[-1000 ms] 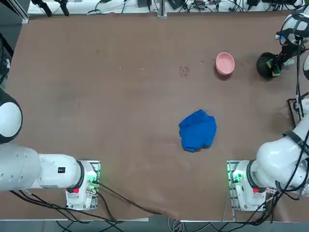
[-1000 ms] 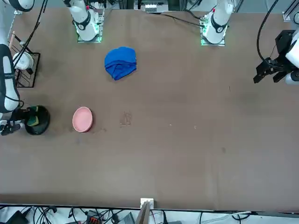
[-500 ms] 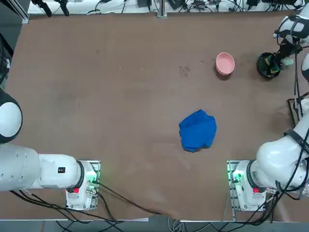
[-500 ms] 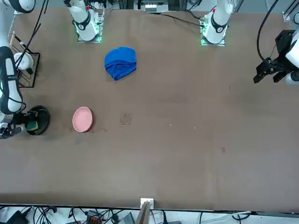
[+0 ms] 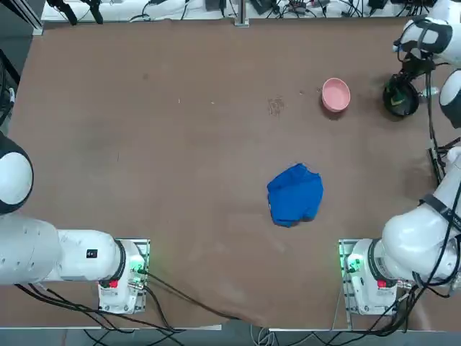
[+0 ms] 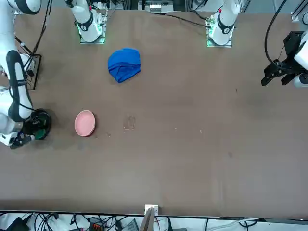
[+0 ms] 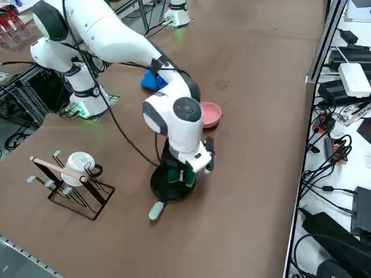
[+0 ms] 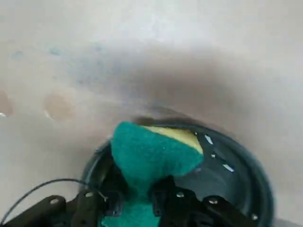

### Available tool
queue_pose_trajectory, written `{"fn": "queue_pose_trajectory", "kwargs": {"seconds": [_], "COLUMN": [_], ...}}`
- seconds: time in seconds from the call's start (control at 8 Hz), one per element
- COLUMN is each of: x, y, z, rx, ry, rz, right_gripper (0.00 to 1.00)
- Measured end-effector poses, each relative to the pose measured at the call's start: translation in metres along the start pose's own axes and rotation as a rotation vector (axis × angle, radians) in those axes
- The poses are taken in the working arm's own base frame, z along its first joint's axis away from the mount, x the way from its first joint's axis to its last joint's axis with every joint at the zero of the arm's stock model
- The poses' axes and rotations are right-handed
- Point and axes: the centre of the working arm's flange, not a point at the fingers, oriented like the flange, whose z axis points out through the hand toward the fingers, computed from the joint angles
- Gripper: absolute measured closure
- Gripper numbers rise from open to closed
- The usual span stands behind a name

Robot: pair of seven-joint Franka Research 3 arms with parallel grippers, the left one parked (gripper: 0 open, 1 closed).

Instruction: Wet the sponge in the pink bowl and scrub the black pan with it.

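— Top view?
— Right gripper point(image 5: 405, 81) down over the black pan point(image 5: 400, 99); pink bowl point(image 5: 336, 94) well apart from it, toward the middle of the table. Blue cloth point(image 5: 294, 194) far off, nearer the arm bases. Sponge not separable here under the wrist.

— Front view?
— Same reading. Pan point(image 6: 39, 124) partly masked by the arm; only a sliver of green visible at its edge.

— Right side view?
— Gripper point(image 7: 181, 175) pointing down into the pan point(image 7: 164, 189), sponge point(image 7: 178, 176) green between the fingers. Light handle point(image 7: 155, 211) sticking out on the near side, away from the bowl point(image 7: 210, 113). Rack with a cup point(image 7: 78, 167) standing well apart, untouched.

— Wrist view?
— Clenched on the sponge point(image 8: 151, 158), green face up, yellow edge showing, held inside the pan point(image 8: 234, 177). Droplets on the pan floor.

— Step in hand?
— Judged as scrubbing, wetting apparently done. Next: sustained downward pressure and sweeping strokes across the floor, without shoving the pan.

— Unclear?
— Contact between sponge and pan floor not confirmable; fingertips largely buried in sponge.
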Motion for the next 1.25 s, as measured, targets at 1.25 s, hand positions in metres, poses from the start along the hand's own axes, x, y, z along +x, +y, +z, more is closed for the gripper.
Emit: {"fn": "queue_pose_trajectory", "kwargs": {"seconds": [1.25], "x": [-0.045], "y": [0.055], "z": [-0.042], "rx": [0.008], "ry": [0.004], "rz": [-0.054], "right_gripper": [0.69]}}
